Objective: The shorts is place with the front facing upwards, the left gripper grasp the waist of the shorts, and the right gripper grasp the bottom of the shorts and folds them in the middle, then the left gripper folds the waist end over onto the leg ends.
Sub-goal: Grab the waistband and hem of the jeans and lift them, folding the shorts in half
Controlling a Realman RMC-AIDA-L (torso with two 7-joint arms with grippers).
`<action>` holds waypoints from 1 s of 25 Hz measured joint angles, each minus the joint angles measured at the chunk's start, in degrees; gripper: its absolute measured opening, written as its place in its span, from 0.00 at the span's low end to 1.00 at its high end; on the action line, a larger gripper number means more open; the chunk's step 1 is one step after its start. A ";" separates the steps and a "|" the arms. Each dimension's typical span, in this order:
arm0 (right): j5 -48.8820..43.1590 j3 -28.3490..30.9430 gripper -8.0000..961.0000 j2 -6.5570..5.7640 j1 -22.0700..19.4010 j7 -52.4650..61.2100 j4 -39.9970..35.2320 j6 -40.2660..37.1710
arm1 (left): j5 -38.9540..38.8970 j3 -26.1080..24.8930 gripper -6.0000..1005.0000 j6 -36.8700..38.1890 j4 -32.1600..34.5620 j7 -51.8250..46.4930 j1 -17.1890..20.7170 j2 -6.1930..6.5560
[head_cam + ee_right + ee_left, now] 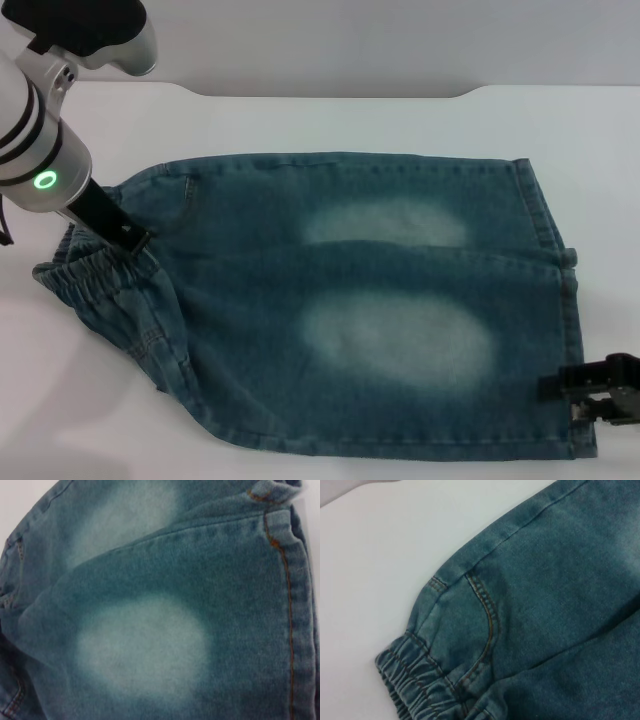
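Observation:
The blue-green denim shorts (pixel 380 300) lie on the white table (pixel 300 120) with two pale ovals facing up. The ruched waist (pixel 85 275) is at the left and the straight leg hems (pixel 570 320) are at the right. My left gripper (pixel 138 242) holds the waist up off the table, shut on the denim, and creases run out from its tip. My right gripper (pixel 585 395) sits at the near leg's hem at the lower right. The left wrist view shows the elastic waistband (pixel 415 680) and a pocket seam (pixel 487 615). The right wrist view shows an oval (pixel 145 650) and the stitched hem (pixel 292 605).
Bare white tabletop (pixel 100 400) surrounds the shorts on all sides. The table's far edge (pixel 340 95) runs along the back with a shallow notch in it.

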 joint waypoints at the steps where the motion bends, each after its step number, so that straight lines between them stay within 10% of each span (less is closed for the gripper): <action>1: 0.00 0.00 0.67 0.00 0.00 0.00 0.00 0.00 | 0.01 -0.01 0.04 -0.08 0.00 0.00 0.00 0.00; 25: 0.11 -0.50 0.66 0.19 -0.87 -0.36 3.11 -0.20 | 0.00 -0.13 0.04 0.07 1.47 0.57 -1.34 0.00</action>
